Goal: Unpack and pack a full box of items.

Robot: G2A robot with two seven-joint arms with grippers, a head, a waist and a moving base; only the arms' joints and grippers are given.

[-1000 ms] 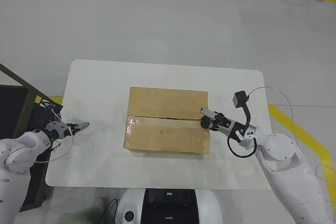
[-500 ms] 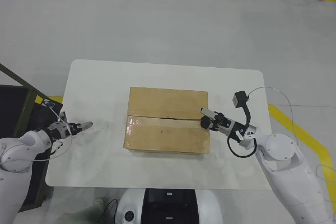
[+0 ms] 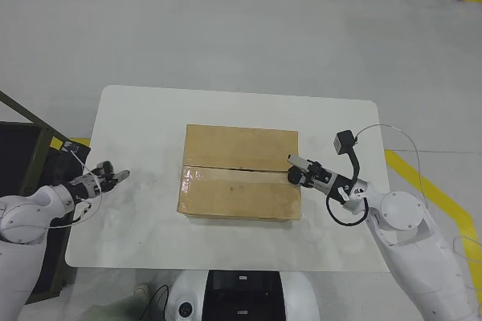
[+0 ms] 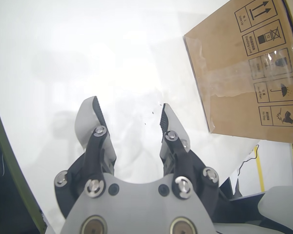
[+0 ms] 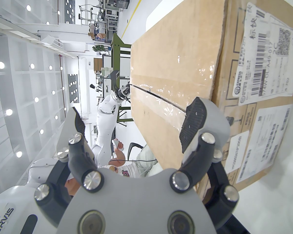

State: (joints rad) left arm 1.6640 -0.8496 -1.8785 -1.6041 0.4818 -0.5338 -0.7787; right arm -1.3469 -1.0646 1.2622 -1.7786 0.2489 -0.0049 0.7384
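White table on grey floor bears closed box.

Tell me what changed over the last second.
The left claw crept slightly toward the closed brown cardboard box and farther from the robot, twisting a little; it is open and empty. The right claw, open at the box's edge, and the box stayed put.

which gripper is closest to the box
The right gripper, open at the end of the box by its taped top seam. The left gripper is open too, but sits over the table, well apart from the box.
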